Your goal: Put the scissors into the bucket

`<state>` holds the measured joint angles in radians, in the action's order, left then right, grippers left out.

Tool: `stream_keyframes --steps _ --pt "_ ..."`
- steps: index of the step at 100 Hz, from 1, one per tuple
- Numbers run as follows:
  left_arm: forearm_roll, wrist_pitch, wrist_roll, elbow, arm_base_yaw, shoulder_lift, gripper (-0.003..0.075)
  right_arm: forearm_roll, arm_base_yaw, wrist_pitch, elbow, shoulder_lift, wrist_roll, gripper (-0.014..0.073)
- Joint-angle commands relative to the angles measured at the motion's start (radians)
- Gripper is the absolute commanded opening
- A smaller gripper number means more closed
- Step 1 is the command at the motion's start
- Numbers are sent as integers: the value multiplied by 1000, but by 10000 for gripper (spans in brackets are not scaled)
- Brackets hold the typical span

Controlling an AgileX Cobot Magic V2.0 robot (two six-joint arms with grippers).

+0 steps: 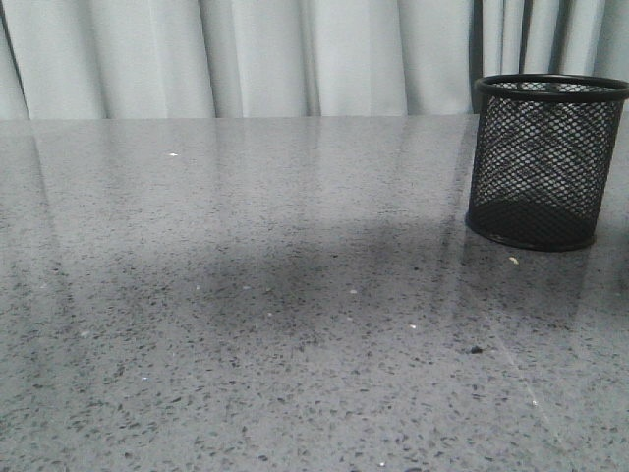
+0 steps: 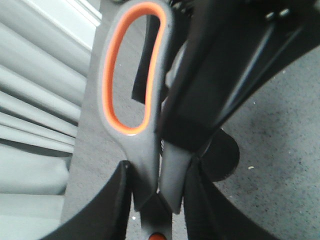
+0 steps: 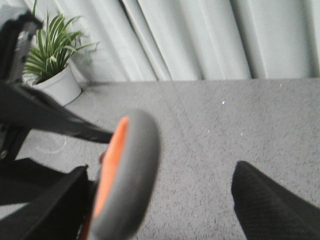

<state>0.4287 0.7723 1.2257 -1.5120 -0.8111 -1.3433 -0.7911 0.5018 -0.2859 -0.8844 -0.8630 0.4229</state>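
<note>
The bucket (image 1: 545, 162), a black wire-mesh cup, stands upright at the right of the grey table, and I see nothing through its mesh. Neither gripper shows in the front view. In the left wrist view my left gripper (image 2: 160, 202) is shut on the scissors (image 2: 150, 150) at the neck just above the orange pivot, holding them above the table. One orange-lined handle loop shows fully; the other is hidden behind my right arm's dark fingers (image 2: 200, 100). In the right wrist view my right gripper (image 3: 160, 205) is wide open, with a blurred scissors handle (image 3: 127, 175) between its fingers, close to one finger.
White curtains hang behind the table's far edge. A potted green plant (image 3: 52, 75) stands at a far corner in the right wrist view. A dark round shape (image 2: 225, 157) lies on the table below the scissors; I cannot tell what it is.
</note>
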Motion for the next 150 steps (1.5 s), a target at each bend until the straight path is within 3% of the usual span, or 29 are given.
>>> stream_keyframes --steps 1,33,40,50,79,86,101,108,118,138,150 --pt "41 -95 -1 -36 -14 53 10 -18 4 100 -37 -8 12 528" --pt "88 -106 -1 -36 -14 79 10 -63 4 141 -39 -89 12 496" --pt "96 -104 -1 -36 -14 79 10 -63 5 134 -40 -91 12 343" --pt "96 -104 -1 -36 -14 79 10 -63 5 107 -52 -91 14 -74" --pt "96 -116 -1 -36 -14 89 17 -65 5 63 -89 -89 23 -74" --pt "96 -133 -1 -36 -14 109 73 -56 -7 69 -89 -79 23 -74" --pt "90 -167 -31 -36 -9 173 370 -47 -61 61 -89 -77 23 -74" --pt "90 -167 -34 -36 -9 216 419 -31 -97 58 -89 -77 23 -74" --pt "88 -162 -94 -36 -9 285 353 63 -157 -22 -124 -70 23 -74" --pt "-37 -139 -384 -15 -9 437 49 211 -294 -276 -280 -73 23 -73" --pt "-162 -141 -568 52 -9 519 -14 290 -358 -438 -388 -103 23 -73"
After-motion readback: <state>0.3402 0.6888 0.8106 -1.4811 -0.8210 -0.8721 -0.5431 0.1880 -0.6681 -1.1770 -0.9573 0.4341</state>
